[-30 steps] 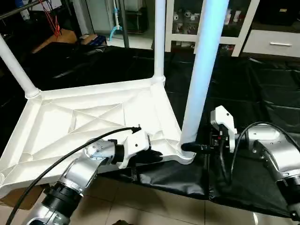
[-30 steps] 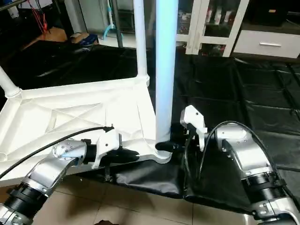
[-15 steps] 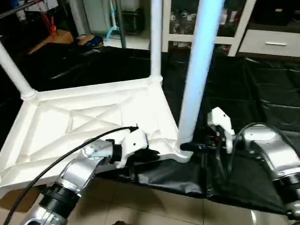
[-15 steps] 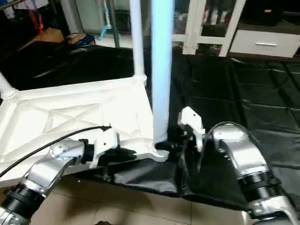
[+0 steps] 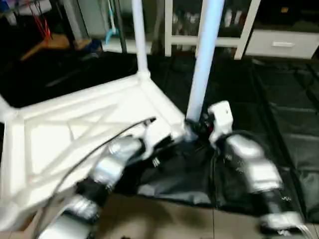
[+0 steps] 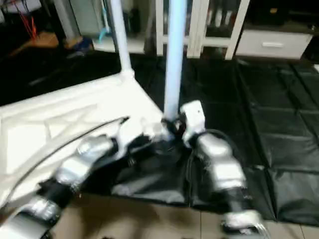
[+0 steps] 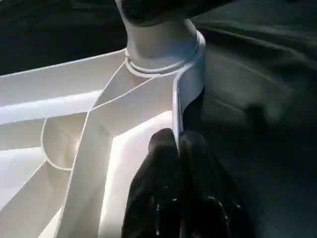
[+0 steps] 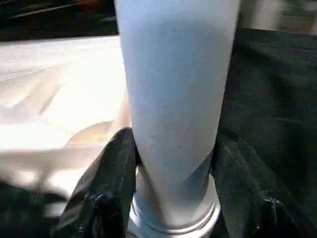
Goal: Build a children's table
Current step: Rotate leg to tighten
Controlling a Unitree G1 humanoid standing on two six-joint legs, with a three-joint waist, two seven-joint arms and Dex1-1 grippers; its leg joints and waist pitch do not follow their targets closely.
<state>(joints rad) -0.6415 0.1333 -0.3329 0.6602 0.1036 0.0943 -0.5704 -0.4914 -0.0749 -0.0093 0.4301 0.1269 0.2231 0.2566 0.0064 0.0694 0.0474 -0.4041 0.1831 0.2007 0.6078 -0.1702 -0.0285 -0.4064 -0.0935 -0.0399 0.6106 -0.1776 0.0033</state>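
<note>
Right wrist view: right gripper (image 8: 173,198) clasps the tall white tapered leg (image 8: 173,99) just above its socket; beside that leg, left gripper (image 7: 179,163) pinches the white ribbed plastic tabletop's rim (image 7: 182,106).

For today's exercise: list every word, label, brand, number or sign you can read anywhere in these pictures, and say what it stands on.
None can be read.
The table top and the legs are plain white, with no print showing.
The items behind the cabinet's glass doors are too blurred to read.
The two grippers, left and right, show no markings.
</note>
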